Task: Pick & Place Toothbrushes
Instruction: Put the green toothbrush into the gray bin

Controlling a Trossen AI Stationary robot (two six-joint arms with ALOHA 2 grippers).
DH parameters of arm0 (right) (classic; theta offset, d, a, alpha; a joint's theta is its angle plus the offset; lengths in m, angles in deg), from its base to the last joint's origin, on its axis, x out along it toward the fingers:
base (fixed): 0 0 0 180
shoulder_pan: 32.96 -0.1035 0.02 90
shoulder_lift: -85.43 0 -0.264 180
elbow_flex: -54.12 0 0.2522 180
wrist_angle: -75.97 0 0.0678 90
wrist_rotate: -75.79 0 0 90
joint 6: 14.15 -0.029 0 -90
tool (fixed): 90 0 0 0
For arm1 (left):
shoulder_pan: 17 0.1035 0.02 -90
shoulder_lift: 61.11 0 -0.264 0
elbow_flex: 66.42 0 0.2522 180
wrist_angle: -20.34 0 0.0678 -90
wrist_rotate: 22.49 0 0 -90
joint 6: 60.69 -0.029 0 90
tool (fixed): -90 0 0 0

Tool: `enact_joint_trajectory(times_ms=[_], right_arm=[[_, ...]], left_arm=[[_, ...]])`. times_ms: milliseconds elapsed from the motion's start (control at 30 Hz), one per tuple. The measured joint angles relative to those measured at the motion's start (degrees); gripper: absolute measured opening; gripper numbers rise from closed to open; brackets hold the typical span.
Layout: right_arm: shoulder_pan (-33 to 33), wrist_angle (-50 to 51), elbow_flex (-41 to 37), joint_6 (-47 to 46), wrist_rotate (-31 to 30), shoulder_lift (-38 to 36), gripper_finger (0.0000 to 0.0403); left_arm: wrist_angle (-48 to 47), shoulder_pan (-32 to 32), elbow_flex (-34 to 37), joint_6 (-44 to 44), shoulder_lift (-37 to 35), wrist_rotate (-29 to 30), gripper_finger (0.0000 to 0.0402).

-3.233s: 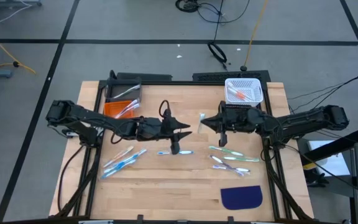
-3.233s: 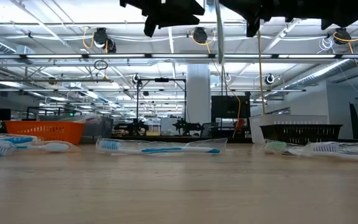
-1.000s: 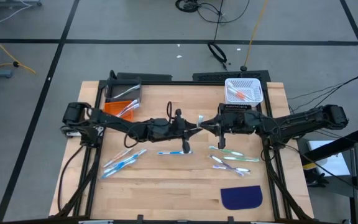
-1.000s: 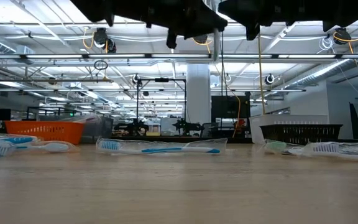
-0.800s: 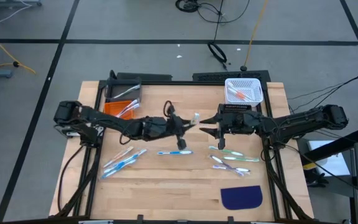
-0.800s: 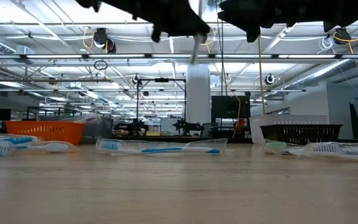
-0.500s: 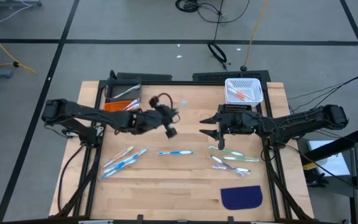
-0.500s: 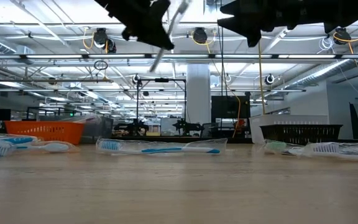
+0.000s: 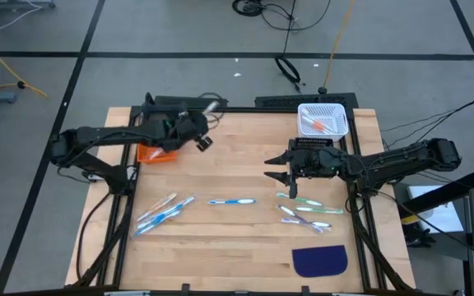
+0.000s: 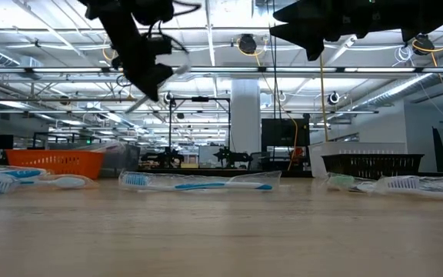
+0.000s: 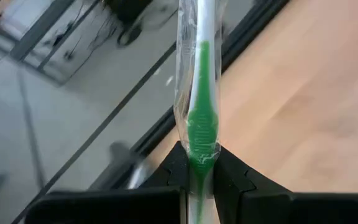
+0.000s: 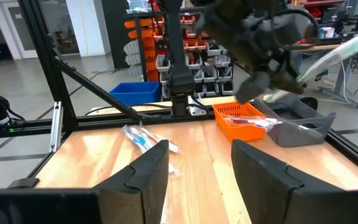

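We find the left gripper (image 9: 206, 123) raised over the far left of the counter (image 9: 245, 238), just right of the orange bin (image 9: 156, 146) and grey bin (image 9: 164, 117). Its fingers (image 11: 174, 171) are clamped on a green-handled toothbrush in clear wrap (image 11: 199, 93), which sticks out past the tips toward the far edge. In the high view this brush is only a pale streak (image 9: 213, 104).

The right gripper (image 9: 276, 169) hovers right of centre, jaws spread and empty. A cluster of green and purple toothbrushes (image 9: 303, 209) lies just near of it on the wood.

Other task items: a blue toothbrush (image 9: 231, 201) lies alone mid-counter, well apart from both grippers; blue brushes (image 9: 163, 212) are grouped near left; orange-accented brushes rest in the white basket (image 9: 322, 120) at the far right.

Open room: we note bare wood between the two grippers across the middle and along the near edge, apart from the dark blue mat (image 9: 319, 261) at near right. The left gripper stands close to the black frame rail at the far edge.

View differences: the left wrist view best shows the green handle and its wrapper. The right wrist view shows the left arm holding the brush tilted above the grey bin (image 12: 246, 119). The low view shows the blue toothbrush (image 10: 198, 181) lying flat, and both arms only as dark shapes overhead
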Motion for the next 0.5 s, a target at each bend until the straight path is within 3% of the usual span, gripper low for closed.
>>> enact_joint_trajectory(times_ms=[500], right_arm=[[-0.01, -0.07, 0.0, 0.0, 0.0, 0.0, 0.0163]], left_arm=[[1.46, 17.83, 10.13, -3.07, 0.04, 1.08, 0.0027]])
